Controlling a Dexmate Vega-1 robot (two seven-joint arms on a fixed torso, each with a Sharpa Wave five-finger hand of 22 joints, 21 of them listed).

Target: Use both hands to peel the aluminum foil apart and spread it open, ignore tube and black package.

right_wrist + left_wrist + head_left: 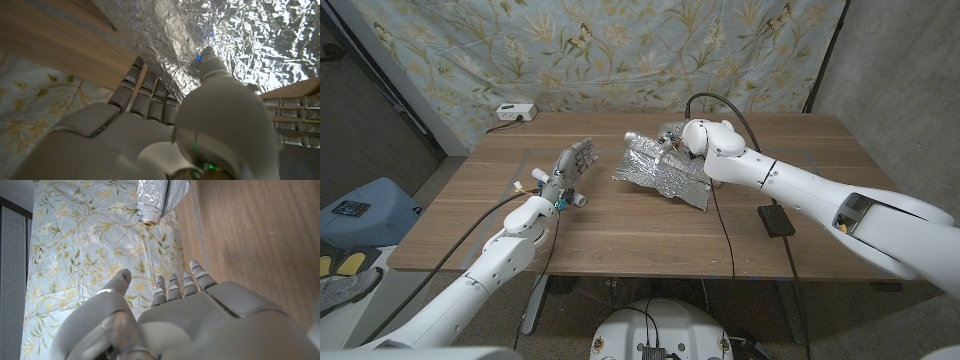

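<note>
Two white robot hands: the right hand (682,139) pinches the crinkly silver foil sheet (660,172) (thumb on top); the left hand (568,168) waits, fingers spread wide.

Wooden table (620,225), rectangular, brown grain, with a faint paler rectangle marked on its left half. Crumpled aluminum foil (655,170) lies past the middle, toward the far edge, partly opened; a rolled end shows in the left wrist view (150,200). Flat black package (776,220) sits right of the middle, closer to the near side, well apart from the foil. White power strip (515,111) sits at the far left corner.
</note>
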